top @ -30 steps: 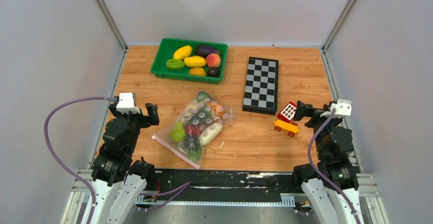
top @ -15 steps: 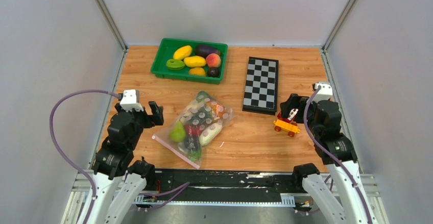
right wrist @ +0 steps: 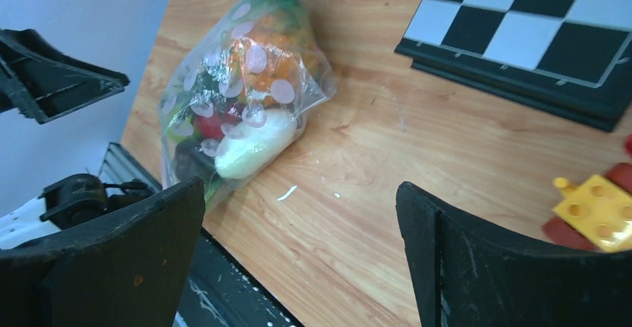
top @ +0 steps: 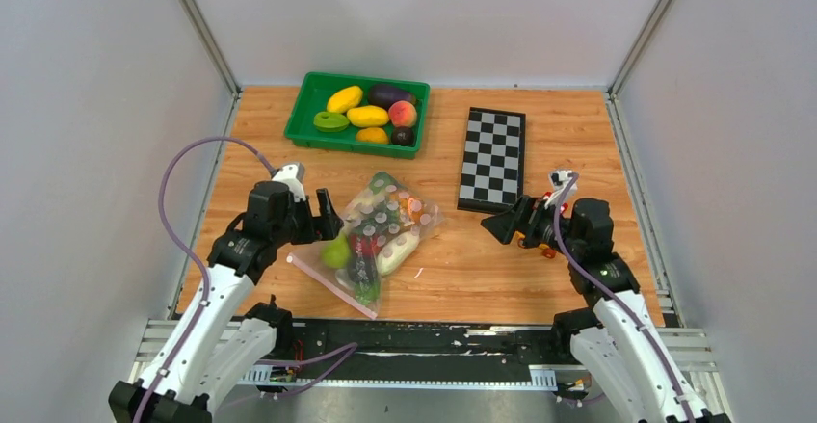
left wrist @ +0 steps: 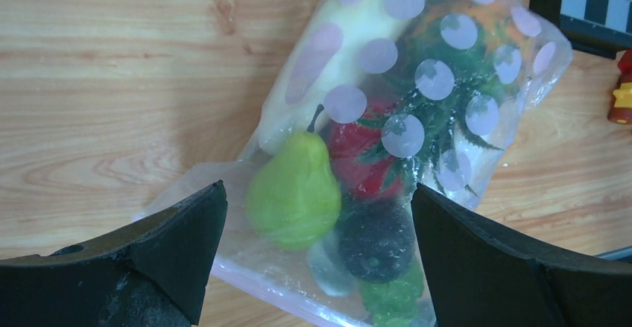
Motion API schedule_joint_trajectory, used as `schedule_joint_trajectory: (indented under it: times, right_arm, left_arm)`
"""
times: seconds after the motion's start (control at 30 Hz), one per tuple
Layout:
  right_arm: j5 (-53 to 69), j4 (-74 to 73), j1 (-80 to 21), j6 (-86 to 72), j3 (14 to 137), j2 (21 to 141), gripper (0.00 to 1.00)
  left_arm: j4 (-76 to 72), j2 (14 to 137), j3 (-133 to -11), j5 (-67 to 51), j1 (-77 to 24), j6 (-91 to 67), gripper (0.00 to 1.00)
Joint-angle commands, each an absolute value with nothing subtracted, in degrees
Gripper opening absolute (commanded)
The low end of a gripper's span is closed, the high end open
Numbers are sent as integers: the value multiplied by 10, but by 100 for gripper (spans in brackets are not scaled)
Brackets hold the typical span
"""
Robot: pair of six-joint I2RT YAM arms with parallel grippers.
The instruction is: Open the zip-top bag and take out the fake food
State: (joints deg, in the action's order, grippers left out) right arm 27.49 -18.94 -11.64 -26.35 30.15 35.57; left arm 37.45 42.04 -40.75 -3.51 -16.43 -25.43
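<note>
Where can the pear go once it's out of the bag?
Bare wood lies between the bag and the car, and right of the chessboard. The tray is crowded with fruit.

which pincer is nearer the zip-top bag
Left. The left pincer, open, is at the left edge of the zip-top bag, by the green pear; the right pincer, also open, sits well off to its right.

Nothing in these views can be read: no words, numbers, labels or brand marks. The clear floppy plastic bag (top: 378,235) near the middle bears only pale round dots. The black-and-white checkered board (top: 492,160), farther off to its right, bears only plain squares.
</note>
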Motion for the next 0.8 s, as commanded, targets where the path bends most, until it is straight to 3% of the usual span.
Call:
schedule_joint_trajectory:
  times: [0.0, 0.33, 0.5, 0.77]
  right_arm:
    - [336, -19, -141, -363, 236, 371, 100]
    - [220, 153, -330, -427, 209, 553, 99]
    - [224, 209, -349, -446, 247, 684, 99]
    - [227, 201, -349, -391, 371, 816, 99]
  left_arm:
    - [336, 432, -384, -75, -166, -284, 100]
    - [214, 532, -332, -214, -166, -332, 100]
    - [144, 560, -293, -269, -177, -380, 100]
    - [18, 614, -292, -251, -254, -461, 100]
